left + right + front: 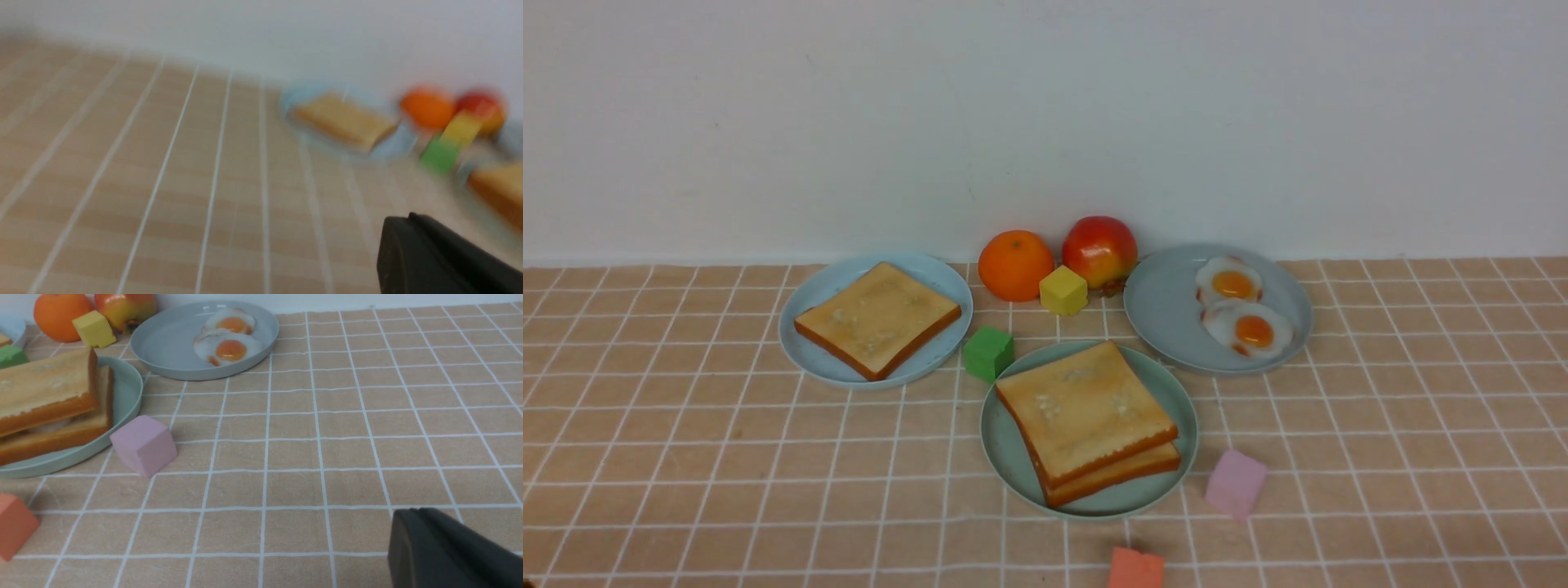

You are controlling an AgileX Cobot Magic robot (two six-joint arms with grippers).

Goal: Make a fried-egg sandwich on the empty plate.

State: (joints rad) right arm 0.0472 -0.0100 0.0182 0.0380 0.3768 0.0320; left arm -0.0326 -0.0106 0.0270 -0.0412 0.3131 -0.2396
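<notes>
Neither arm showed in the front view. In each wrist view only a dark slab of that arm's gripper came into the corner of the picture: the left gripper (pixel 445 257) with its jaws closed tight and empty, the right gripper (pixel 449 551) low over the bench, jaws pressed together, holding nothing

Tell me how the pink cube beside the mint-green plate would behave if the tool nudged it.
The pink cube rests on a flat face, so it would probably slide or tip rather than roll. Its matte, foam-like look suggests it is light. It sits close to the plate, so a push that way would likely bump the rim.
</notes>
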